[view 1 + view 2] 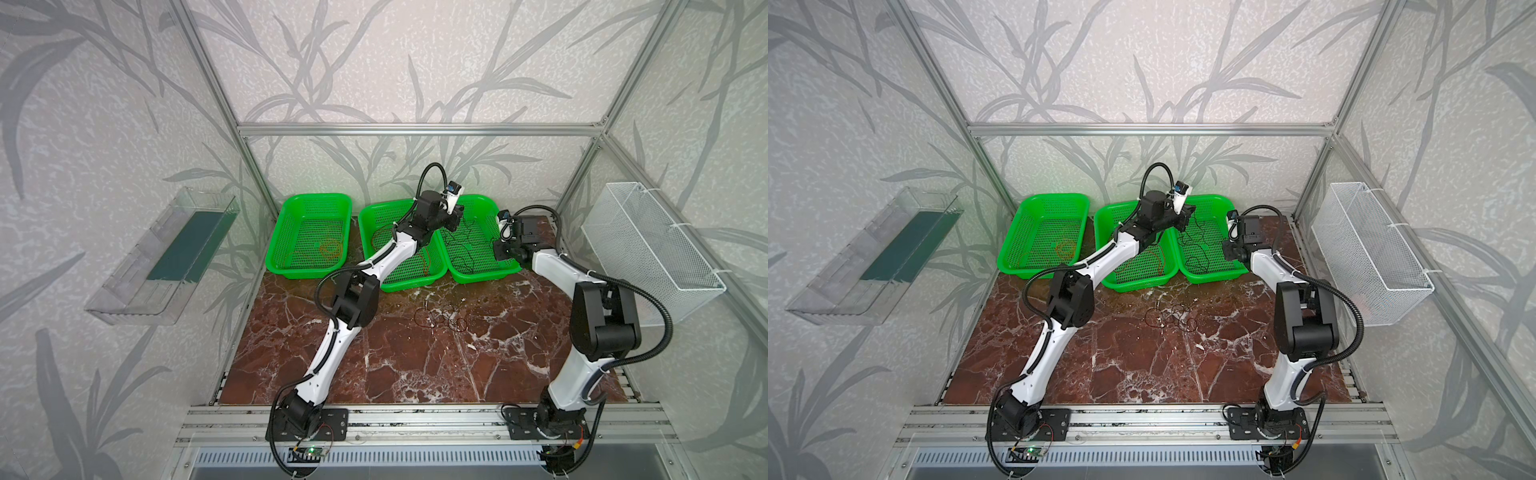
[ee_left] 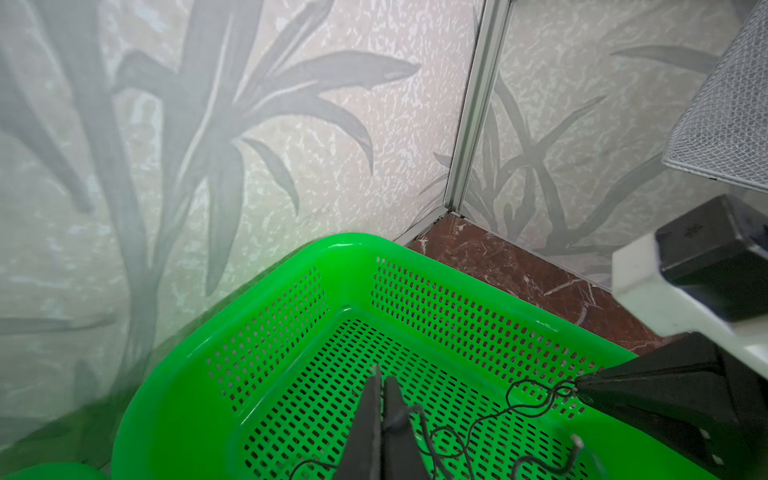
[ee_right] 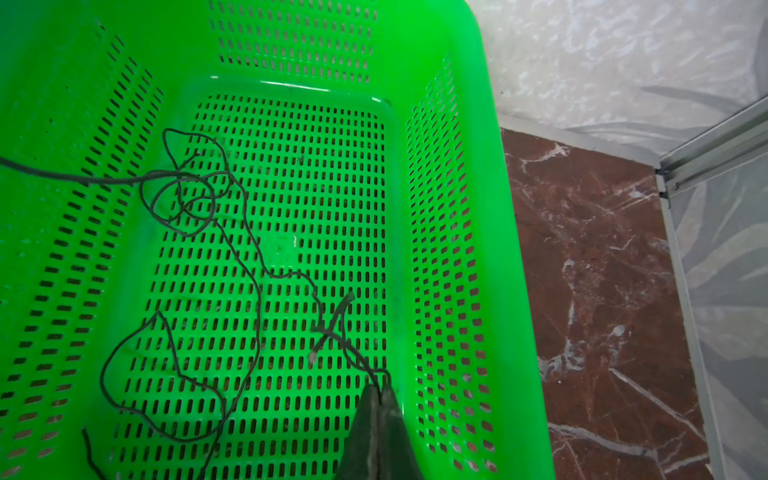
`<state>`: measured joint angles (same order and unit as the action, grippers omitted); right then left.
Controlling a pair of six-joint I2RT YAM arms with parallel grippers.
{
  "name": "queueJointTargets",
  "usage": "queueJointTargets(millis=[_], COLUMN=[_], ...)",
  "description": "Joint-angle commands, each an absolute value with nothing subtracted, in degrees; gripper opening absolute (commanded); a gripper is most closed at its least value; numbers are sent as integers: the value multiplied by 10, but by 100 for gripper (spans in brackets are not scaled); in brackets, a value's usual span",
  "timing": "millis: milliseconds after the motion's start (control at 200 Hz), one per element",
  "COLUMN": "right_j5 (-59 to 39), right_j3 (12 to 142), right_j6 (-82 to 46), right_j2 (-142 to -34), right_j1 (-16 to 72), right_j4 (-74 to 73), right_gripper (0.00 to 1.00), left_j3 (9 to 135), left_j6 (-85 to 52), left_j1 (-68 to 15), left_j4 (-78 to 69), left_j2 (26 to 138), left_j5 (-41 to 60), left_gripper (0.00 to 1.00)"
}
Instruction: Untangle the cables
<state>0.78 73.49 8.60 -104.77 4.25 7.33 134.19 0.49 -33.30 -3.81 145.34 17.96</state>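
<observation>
3 green plastic baskets full of little holes sit in a row at the 12 o'clock end of my brown marble desk (image 1: pixel 415 365). Both of my hands are over the 1 o'clock basket (image 1: pixel 486 275).

My left hand (image 2: pixel 381 376) reaches across to that basket's 11 o'clock corner. Its 2 fingers are pressed tight together. A thin black cable (image 3: pixel 124 179) comes out right at the tips, so it looks pinched there.

My right hand (image 3: pixel 382 388) is at the basket's 3 o'clock side. It is squeezed tight on black cable too. I cannot tell if it is 1 cable or more. Between my hands the black cable lies in curly loops on the basket floor.

Thin orange cables (image 1: pixel 330 249) lie in the 11 o'clock basket (image 1: pixel 307 274). Thin red cables (image 1: pixel 1160 259) lie in the middle basket (image 1: pixel 415 284). A small tangle of dark cable loops (image 1: pixel 442 318) lies on the desk, just 6 o'clock of the baskets.
</observation>
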Motion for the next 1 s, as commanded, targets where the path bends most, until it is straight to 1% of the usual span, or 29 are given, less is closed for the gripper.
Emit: queueJointTargets(millis=[0, 75, 135, 185, 235, 305, 350, 450, 515, 585, 665, 735, 810, 850, 995], right_j5=[0, 4, 7, 11, 17, 24, 27, 23, 14, 6, -2, -10, -35, -52, -75], right_j3=[759, 764, 766, 771, 779, 793, 800, 807, 807, 807, 807, 800, 786, 776, 711], right_j6=[83, 84, 86, 88, 89, 87, 83, 78, 80, 79, 75, 70, 57, 51, 41], right_j2=[-1059, -1061, -1060, -1061, -1062, -1065, -1065, -1054, -1042, -1029, -1014, -996, -982, -955, -901], right_j1=[37, 37, 37, 37, 37, 37, 37, 37, 37, 37, 37, 37, 37, 39, 71], right_j4=[120, 132, 139, 148, 161, 181, 196, 212, 219, 229, 240, 245, 243, 242, 212], right_gripper=[2, 3, 6, 11, 18, 34, 42, 52, 57, 61, 63, 64, 64, 64, 64], left_j3=[1363, 1363, 1363, 1363, 1364, 1372, 1379, 1381, 1382, 1382, 1381, 1382, 1370, 1354, 1219], left_j6=[14, 15, 16, 17, 16, 15, 17, 21, 30, 41, 60, 86, 103, 109, 131], left_j1=[-339, -342, -343, -345, -346, -349, -349, -351, -353, -355, -359, -362, -365, -365, -365], left_j4=[-33, -22, -14, -11, -9, 0, 9, 25, 38, 53, 74, 100, 123, 125, 68], left_j2=[1468, 1473, 1474, 1473, 1473, 1474, 1476, 1471, 1465, 1455, 1441, 1427, 1404, 1385, 1276], left_j5=[141, 126, 122, 120, 119, 114, 116, 113, 106, 101, 93, 89, 83, 78, 88], left_gripper=[0, 0, 0, 0, 0, 17, 24, 41, 47, 54, 61, 65, 67, 68, 69])
